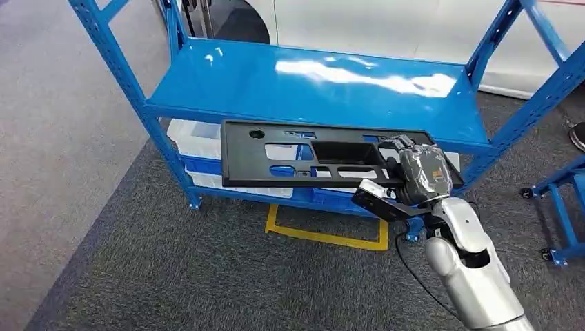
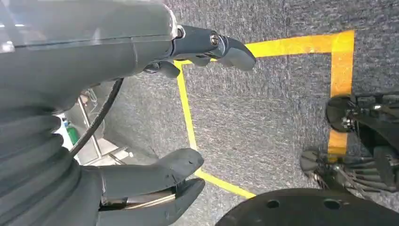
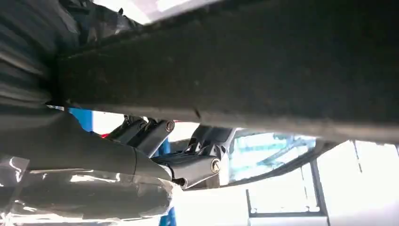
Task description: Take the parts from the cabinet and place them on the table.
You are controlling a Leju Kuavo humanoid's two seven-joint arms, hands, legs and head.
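The right robot hand [image 1: 417,172] grips one end of the long black part [image 1: 303,155], fingers closed around its edge; the left robot hand [image 2: 155,117] hangs over carpet, fingers apart, holding nothing. Held so far off centre, the part could sag, twist or slip. Its free end reaches away across the blue cabinet's [image 1: 310,76] front, whose upright posts [image 1: 121,76] beyond could snag it. White bins [image 1: 196,138] sit below.

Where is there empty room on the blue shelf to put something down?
The top blue shelf is bare from post to post, with only light glare on it. Below, it is crowded: white bins sit under it, and the black panel held by the right hand spans the front. The grey carpet in front is open, beside the yellow tape.
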